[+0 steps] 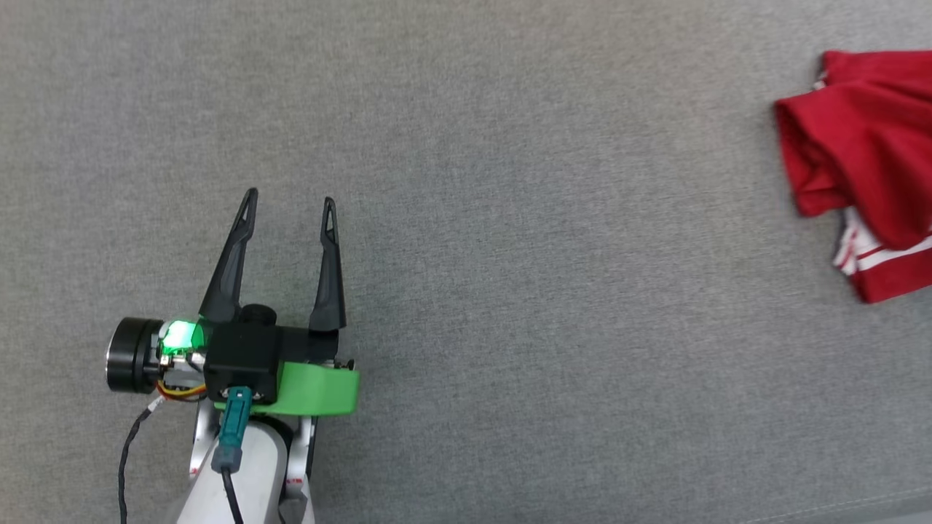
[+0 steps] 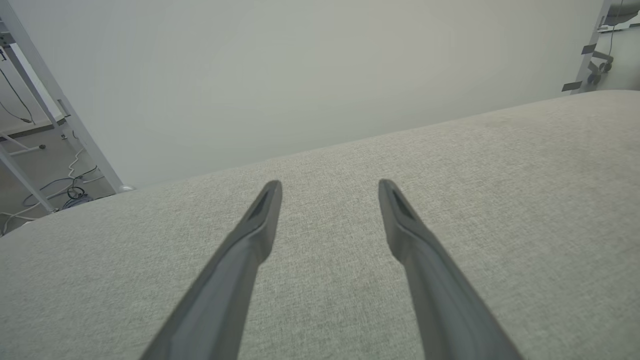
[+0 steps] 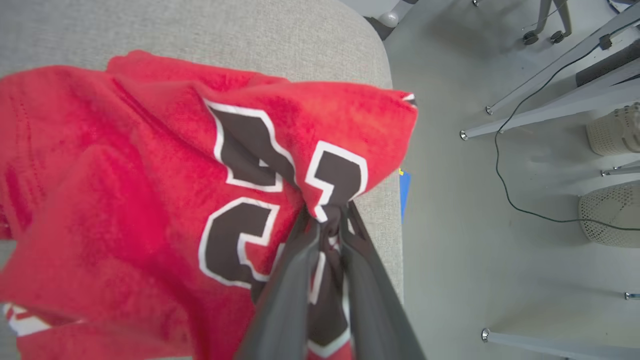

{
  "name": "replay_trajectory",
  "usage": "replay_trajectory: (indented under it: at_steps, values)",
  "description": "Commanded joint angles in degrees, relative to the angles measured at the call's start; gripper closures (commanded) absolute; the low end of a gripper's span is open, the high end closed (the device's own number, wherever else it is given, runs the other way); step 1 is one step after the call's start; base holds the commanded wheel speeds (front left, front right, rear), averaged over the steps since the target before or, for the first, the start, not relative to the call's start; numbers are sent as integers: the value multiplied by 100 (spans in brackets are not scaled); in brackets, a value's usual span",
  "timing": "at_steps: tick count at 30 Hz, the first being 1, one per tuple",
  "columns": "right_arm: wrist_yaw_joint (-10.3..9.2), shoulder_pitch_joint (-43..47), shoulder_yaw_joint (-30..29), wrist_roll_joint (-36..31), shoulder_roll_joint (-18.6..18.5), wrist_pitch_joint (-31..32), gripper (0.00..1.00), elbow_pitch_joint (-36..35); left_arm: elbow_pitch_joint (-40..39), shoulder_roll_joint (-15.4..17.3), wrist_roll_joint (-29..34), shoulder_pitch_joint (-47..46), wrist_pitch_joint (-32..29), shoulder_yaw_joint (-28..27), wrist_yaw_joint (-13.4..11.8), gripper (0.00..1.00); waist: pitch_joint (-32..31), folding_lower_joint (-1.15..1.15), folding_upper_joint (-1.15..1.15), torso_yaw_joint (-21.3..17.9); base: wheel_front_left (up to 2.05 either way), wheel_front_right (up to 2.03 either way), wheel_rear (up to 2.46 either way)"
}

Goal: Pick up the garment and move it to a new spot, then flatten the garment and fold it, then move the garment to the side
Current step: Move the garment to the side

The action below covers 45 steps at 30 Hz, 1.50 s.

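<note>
My left gripper (image 1: 290, 196) hangs over the grey fabric surface (image 1: 510, 218) at the lower left of the head view, fingers spread wide and nothing between them; from the left wrist the left gripper (image 2: 329, 183) shows the same, two dark fingers well apart with only the grey weave (image 2: 500, 175) under them and a pale wall (image 2: 300, 75) beyond. A green light (image 1: 178, 336) glows on that wrist, beside the green collar (image 1: 320, 389).

Over to the right: the garment (image 1: 866, 138) sits bunched at the far right edge of the head view, well apart from my left gripper, red folds on top and a red-and-white striped band (image 1: 859, 251) peeking out below. From the right wrist, my right gripper (image 3: 327, 215) is nearly closed, fingers pinched tight on a gather of the garment (image 3: 125, 175); the cloth draws into a peak right at my fingertips, and black numerals (image 3: 240, 150) edged in white crumple into the pinch. The shirt lies near the rounded edge of the grey surface (image 3: 250, 30); past that edge comes the floor (image 3: 475, 225), a thin dark cable (image 3: 505, 185) trailing across it, metal legs (image 3: 540, 120), and pale mesh baskets (image 3: 615, 130) at the right.
</note>
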<state>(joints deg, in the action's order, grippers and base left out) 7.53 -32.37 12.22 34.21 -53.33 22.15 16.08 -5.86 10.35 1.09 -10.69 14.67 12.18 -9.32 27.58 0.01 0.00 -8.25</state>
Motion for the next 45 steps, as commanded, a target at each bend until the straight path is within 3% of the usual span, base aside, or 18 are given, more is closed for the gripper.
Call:
replay_trajectory:
  at_steps: [1,7,15,16,17,24,30,36,45]
  values:
    - [-4,-204,-92,-115,-33,-73,100,207,-52,45,43,-138,33,16,-29,0,355,-1,0,185,0,0,0]
    - [-4,-659,-402,-497,-50,-181,100,1156,-207,86,59,-270,33,96,-97,0,619,-1,0,322,0,0,0]
    - [-4,-1058,-719,-863,189,-361,100,1976,-288,180,25,-285,33,120,-207,0,700,-1,0,363,0,0,0]
    - [-4,-1084,-734,-909,240,-382,58,2037,-278,187,16,-275,33,119,-220,0,667,-1,0,355,0,0,0]
    - [-4,-1108,-737,-957,302,-398,0,2094,-268,192,6,-258,33,120,-239,0,616,-1,0,346,0,0,0]
    - [-4,-1113,-881,-1258,516,-873,0,2173,-180,184,-75,-68,33,148,-341,0,77,-1,0,318,0,0,0]
    - [-4,-937,-1305,-1738,797,-2125,0,1734,-74,176,-181,260,33,108,-418,0,-483,-1,0,301,0,0,0]
    - [-4,-561,-1753,-2138,1481,-3192,0,755,-17,157,-277,597,33,29,-458,0,-961,-1,0,364,0,0,0]
    - [-4,493,-1780,-2636,2925,-3680,0,-1147,87,101,-340,880,33,-22,-407,0,-1436,-1,0,580,0,0,0]
